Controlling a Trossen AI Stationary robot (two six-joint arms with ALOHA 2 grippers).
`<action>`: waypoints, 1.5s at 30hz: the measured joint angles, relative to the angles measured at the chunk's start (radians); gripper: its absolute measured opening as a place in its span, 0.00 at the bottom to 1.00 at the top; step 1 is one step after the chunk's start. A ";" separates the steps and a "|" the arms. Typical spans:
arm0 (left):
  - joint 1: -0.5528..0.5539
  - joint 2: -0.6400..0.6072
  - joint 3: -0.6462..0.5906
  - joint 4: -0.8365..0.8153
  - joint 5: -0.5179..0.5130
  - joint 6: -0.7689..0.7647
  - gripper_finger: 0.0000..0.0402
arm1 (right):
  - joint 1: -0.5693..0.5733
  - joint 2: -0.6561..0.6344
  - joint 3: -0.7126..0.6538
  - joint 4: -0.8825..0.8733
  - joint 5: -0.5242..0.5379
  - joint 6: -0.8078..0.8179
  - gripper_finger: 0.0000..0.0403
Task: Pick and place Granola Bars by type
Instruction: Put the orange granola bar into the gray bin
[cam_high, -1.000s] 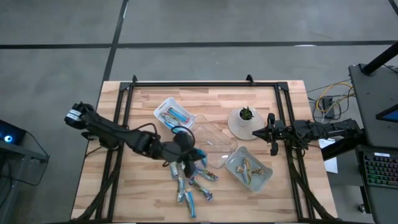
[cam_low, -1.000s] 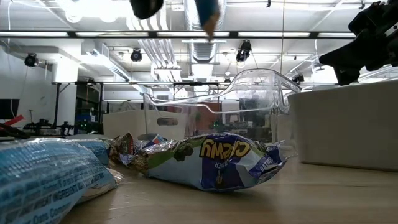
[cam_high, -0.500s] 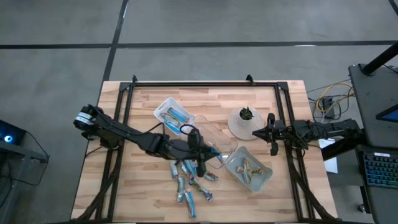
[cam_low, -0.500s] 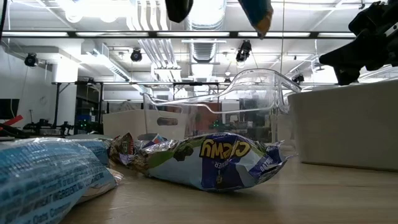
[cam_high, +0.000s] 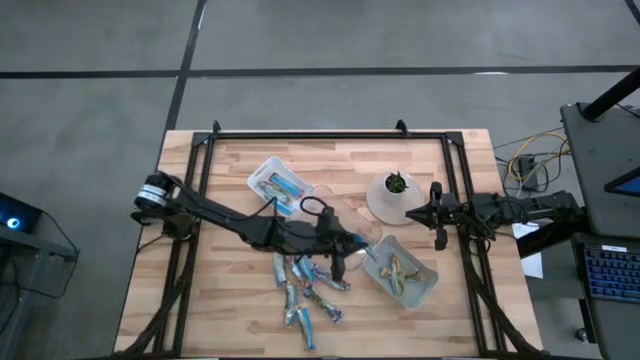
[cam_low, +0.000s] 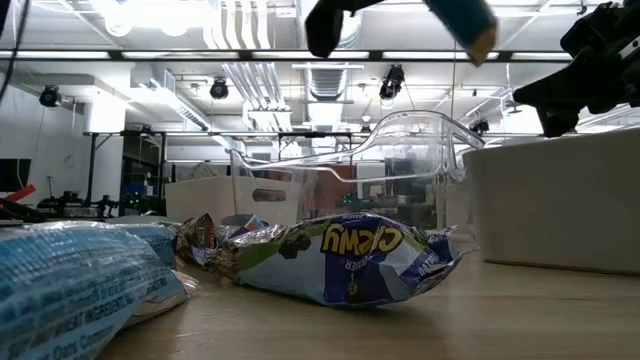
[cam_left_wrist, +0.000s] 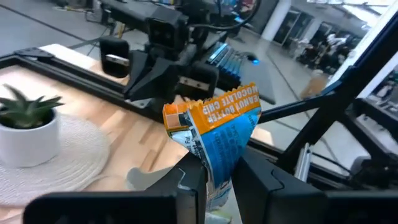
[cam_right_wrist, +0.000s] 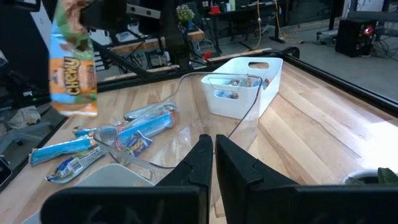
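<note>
Three trays (cam_high: 277, 186), one potted plant (cam_high: 396, 184), roughly a dozen granola bars (cam_high: 306, 298).

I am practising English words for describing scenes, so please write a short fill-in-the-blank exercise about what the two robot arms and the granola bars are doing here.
1. The left gripper is shut on a granola bar whose wrapper is blue and ____.
2. The right gripper holds ____.
3. The loose granola bars lie on the ____ table.

Missing words: orange; nothing; wooden
</note>
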 joint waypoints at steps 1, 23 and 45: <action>0.002 0.010 0.012 0.007 0.009 -0.002 0.11 | 0.000 0.000 0.000 0.000 0.000 0.000 0.03; 0.044 0.272 0.337 -0.012 0.330 0.040 0.11 | 0.000 0.001 0.000 0.000 0.000 0.000 0.03; 0.081 0.307 0.349 0.000 0.287 -0.713 0.11 | 0.000 0.001 0.000 0.000 0.000 0.000 0.03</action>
